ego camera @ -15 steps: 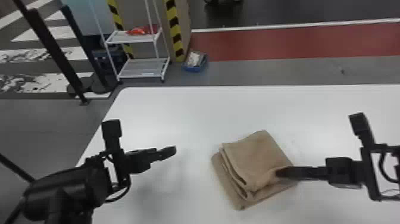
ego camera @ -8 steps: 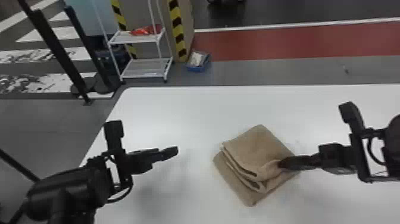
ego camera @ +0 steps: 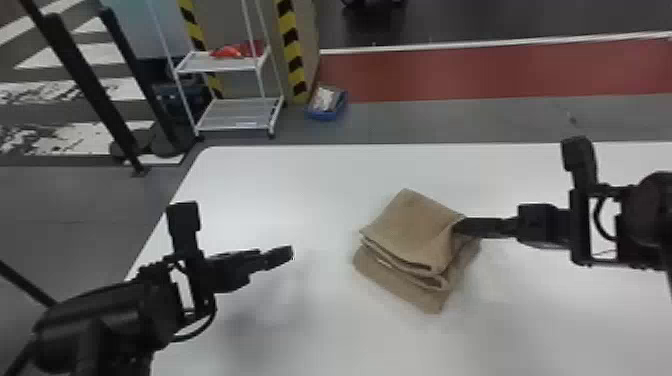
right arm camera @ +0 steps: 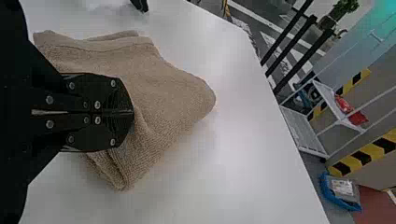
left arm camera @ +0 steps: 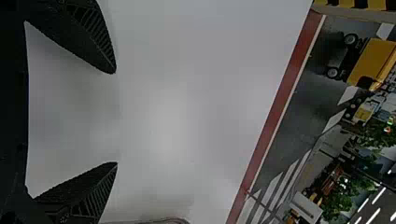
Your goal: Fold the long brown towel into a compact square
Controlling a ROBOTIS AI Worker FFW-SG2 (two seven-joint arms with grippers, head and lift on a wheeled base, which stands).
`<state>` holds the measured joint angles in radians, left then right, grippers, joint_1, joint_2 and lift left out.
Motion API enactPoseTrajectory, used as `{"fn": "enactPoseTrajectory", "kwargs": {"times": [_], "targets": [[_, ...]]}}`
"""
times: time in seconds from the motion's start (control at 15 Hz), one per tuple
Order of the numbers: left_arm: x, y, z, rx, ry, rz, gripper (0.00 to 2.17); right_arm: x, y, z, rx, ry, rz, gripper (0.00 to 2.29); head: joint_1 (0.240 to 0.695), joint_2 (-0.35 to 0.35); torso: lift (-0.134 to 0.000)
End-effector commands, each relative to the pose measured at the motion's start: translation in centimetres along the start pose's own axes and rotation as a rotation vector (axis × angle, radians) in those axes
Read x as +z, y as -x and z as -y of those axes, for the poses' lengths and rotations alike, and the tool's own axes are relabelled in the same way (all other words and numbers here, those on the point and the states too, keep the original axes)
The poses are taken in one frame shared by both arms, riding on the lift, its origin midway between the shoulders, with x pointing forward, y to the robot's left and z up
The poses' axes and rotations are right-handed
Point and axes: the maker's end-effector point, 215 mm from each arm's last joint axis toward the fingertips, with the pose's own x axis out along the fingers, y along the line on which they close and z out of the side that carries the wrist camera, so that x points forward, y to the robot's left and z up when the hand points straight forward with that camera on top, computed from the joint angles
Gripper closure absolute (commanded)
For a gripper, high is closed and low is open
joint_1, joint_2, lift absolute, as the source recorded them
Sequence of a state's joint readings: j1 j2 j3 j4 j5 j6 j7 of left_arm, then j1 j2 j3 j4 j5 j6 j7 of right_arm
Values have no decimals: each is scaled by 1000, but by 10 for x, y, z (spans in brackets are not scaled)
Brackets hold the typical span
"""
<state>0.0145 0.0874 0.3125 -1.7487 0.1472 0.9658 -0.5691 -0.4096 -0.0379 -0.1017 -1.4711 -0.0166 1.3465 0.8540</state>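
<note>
Towel [ego camera: 410,225] was prob. in its final fold/squaring stage, a thick layered packet; next move called for easing the pinched bit flat, letting go & evening layers, w/o dragging them. It lay on the table, right at R gripper [ego camera: 456,228], well apart from L gripper [left arm camera: 116,117]. L fingers were spread, empty; R fingers pressed tog., apparently on cloth, w/ a small crease [right arm camera: 144,129] off the tips.

The brown towel [ego camera: 410,225] is matt, rough cloth; the table [ego camera: 280,190], smooth.
</note>
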Motion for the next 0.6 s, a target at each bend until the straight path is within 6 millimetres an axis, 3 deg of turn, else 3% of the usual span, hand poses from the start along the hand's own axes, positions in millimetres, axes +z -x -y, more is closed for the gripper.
{"fn": "enactPoseTrajectory", "kwargs": {"times": [0.0, 0.27, 0.53], "targets": [[0, 1, -2, 3, 2, 1, 83, 3, -1, -5, 12, 2, 7, 2044, 695, 167, -120], [1, 2, -3, 3, 2, 2, 83, -21, 17, -7, -8, -72, -49, 2044, 695, 174, -120], [3, 1, -1, -1, -2, 3, 83, -22, 41, 18, -92, -106, -66, 2044, 695, 162, -120]]}}
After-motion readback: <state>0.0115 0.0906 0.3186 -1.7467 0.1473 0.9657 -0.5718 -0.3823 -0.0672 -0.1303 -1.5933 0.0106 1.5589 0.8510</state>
